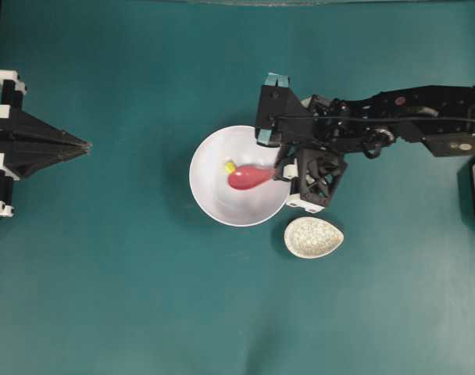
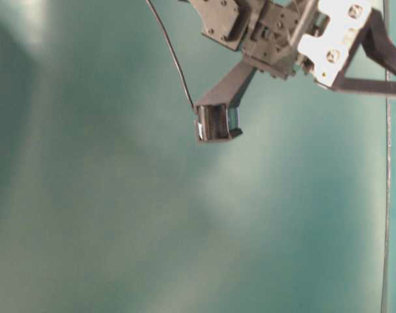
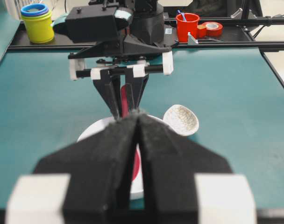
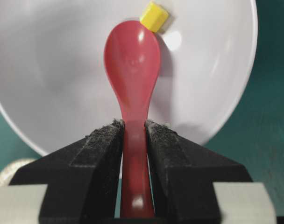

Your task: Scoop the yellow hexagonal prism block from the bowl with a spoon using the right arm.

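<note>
The white bowl (image 1: 214,195) sits mid-table. The tiny yellow hexagonal block (image 1: 230,166) lies inside it, touching the tip of the red spoon (image 1: 249,178). My right gripper (image 1: 285,169) is shut on the spoon's handle at the bowl's right rim. In the right wrist view the gripper (image 4: 133,126) clamps the spoon (image 4: 131,65), the scoop reaches into the bowl (image 4: 48,84), and the block (image 4: 154,16) sits at the scoop's far right edge. My left gripper (image 1: 86,145) is shut and empty at the far left; it shows shut in the left wrist view (image 3: 138,116).
A speckled beige spoon rest (image 1: 313,237) lies just right of the bowl's front; it also shows in the left wrist view (image 3: 181,119). A yellow cup (image 3: 38,22), a red cup (image 3: 187,26) and tape rolls stand beyond the table's far edge.
</note>
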Controlling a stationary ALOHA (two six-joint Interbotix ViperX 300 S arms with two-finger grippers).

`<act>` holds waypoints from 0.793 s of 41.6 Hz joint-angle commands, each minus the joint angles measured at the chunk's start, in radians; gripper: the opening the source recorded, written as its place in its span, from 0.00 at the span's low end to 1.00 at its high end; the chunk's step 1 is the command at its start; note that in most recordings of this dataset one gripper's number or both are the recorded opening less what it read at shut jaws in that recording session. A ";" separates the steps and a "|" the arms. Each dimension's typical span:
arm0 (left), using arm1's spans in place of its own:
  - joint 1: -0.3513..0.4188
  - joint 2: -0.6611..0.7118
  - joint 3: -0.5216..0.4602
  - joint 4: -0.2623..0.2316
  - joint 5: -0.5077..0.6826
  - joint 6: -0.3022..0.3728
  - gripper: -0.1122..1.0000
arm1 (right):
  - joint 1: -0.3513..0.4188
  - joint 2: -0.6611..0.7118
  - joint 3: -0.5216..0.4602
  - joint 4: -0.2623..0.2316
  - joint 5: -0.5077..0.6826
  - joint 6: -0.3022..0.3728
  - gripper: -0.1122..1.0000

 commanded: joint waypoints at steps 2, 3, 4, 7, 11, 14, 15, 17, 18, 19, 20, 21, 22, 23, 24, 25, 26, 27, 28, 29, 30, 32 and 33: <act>-0.002 0.008 -0.015 0.003 -0.009 -0.002 0.10 | -0.002 -0.003 -0.043 -0.002 -0.017 -0.002 0.31; 0.000 0.008 -0.015 0.003 -0.009 -0.002 0.10 | -0.003 -0.002 -0.048 -0.002 -0.021 -0.002 0.31; -0.002 0.008 -0.015 0.003 -0.009 -0.002 0.10 | -0.002 0.002 -0.052 -0.003 -0.025 -0.002 0.31; 0.000 0.006 -0.015 0.003 -0.009 -0.002 0.10 | -0.003 0.008 -0.061 -0.006 -0.037 -0.002 0.31; 0.000 0.006 -0.015 0.002 -0.009 -0.002 0.10 | -0.003 0.012 -0.071 -0.011 -0.058 -0.002 0.31; 0.000 0.008 -0.015 0.003 -0.009 -0.002 0.10 | -0.003 0.012 -0.072 -0.012 -0.074 -0.002 0.31; -0.002 0.008 -0.015 0.003 -0.009 -0.002 0.10 | -0.003 0.012 -0.072 -0.012 -0.078 -0.002 0.31; -0.002 0.008 -0.015 0.003 -0.009 -0.002 0.10 | -0.003 0.012 -0.072 -0.012 -0.087 -0.002 0.31; 0.000 0.008 -0.015 0.003 -0.009 -0.002 0.10 | -0.002 0.011 -0.072 -0.012 -0.091 -0.002 0.31; 0.000 0.008 -0.015 0.003 -0.009 -0.002 0.10 | -0.003 0.009 -0.074 -0.011 -0.094 0.000 0.31; 0.000 0.008 -0.015 0.003 -0.009 -0.002 0.10 | -0.003 0.006 -0.074 -0.009 -0.095 0.000 0.31; 0.000 0.008 -0.015 0.003 -0.009 -0.002 0.10 | -0.003 0.003 -0.077 -0.008 -0.097 0.002 0.31; -0.002 0.006 -0.017 0.003 -0.009 -0.002 0.10 | -0.003 -0.002 -0.078 -0.008 -0.097 0.002 0.31; -0.002 0.008 -0.015 0.003 -0.009 -0.002 0.10 | -0.003 -0.008 -0.081 -0.008 -0.097 0.002 0.31; 0.000 0.008 -0.015 0.003 -0.009 -0.002 0.10 | -0.002 -0.015 -0.083 -0.006 -0.097 0.002 0.31; -0.002 0.008 -0.015 0.003 -0.009 -0.002 0.10 | -0.002 -0.023 -0.084 -0.005 -0.095 0.002 0.31; -0.002 0.008 -0.015 0.003 -0.009 -0.002 0.10 | -0.003 -0.034 -0.086 -0.003 -0.094 0.002 0.31; -0.002 0.008 -0.015 0.003 -0.009 -0.002 0.10 | -0.002 -0.041 -0.087 0.000 -0.094 0.003 0.31; -0.002 0.008 -0.015 0.003 -0.009 -0.002 0.10 | -0.003 -0.054 -0.087 0.003 -0.092 0.003 0.31; -0.002 0.008 -0.015 0.003 -0.009 -0.002 0.10 | -0.003 -0.063 -0.087 0.005 -0.091 0.005 0.31; 0.000 0.008 -0.015 0.003 -0.009 -0.002 0.10 | -0.003 -0.080 -0.086 0.008 -0.086 0.008 0.31; -0.002 0.008 -0.015 0.002 -0.009 -0.002 0.10 | -0.003 -0.103 -0.084 0.011 -0.069 0.018 0.31; -0.002 0.008 -0.015 0.003 -0.009 -0.002 0.10 | -0.003 -0.112 -0.084 0.011 -0.058 0.025 0.31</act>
